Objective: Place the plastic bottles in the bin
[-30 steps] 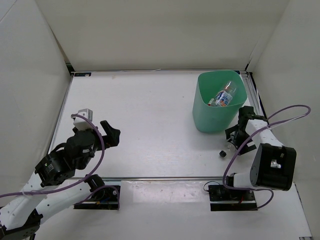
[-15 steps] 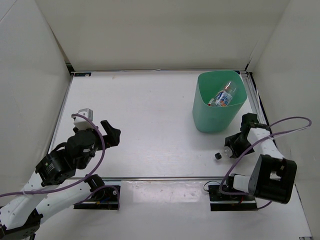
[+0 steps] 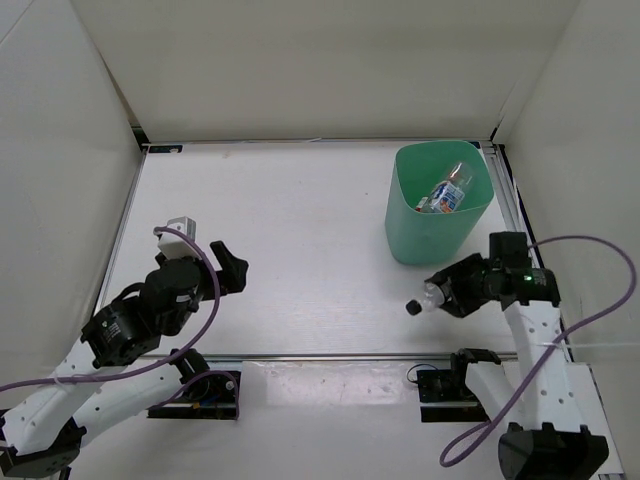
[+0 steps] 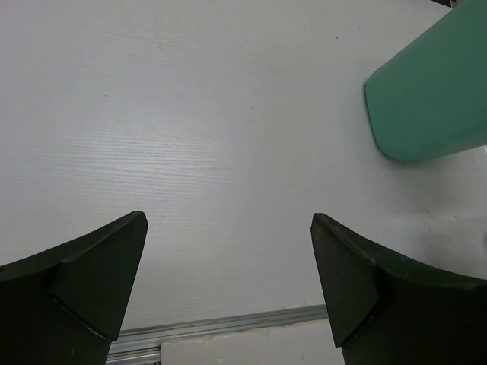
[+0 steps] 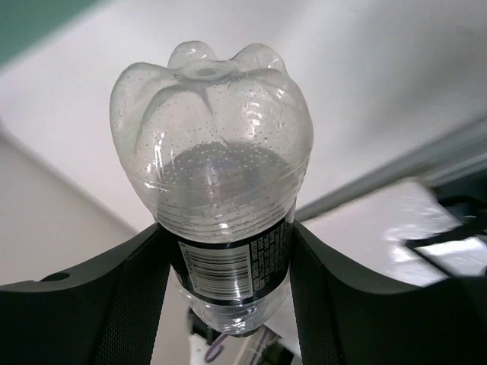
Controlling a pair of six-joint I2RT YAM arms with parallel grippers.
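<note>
bottle first: the short black-capped bottle (image 5: 217, 175) is gripped in the right claw (image 3: 442, 294), which is clenched round its labelled waist. its lobed base is turned toward the wrist camera, and its black cap pokes out past the fingertips toward the left arm's side. it looks to hang clear of the table (image 3: 300, 230) rather than rest on it. near the claw, on the side away from the arm bases, stands the bin (image 3: 398, 225). inside it lie other bottles (image 3: 447, 193): a blue-white label and a red cap show, and the rest are hard to count. so the step in hand, as i judge it, is carrying what seems the last bottle to the bin. the next move calls for raising the claw above the rim, swinging it over the opening, then letting go; too low a path could knock the bin's wall. the left claw (image 4: 227, 228) hangs released, well apart from all this, with nothing between its fingers.
</note>
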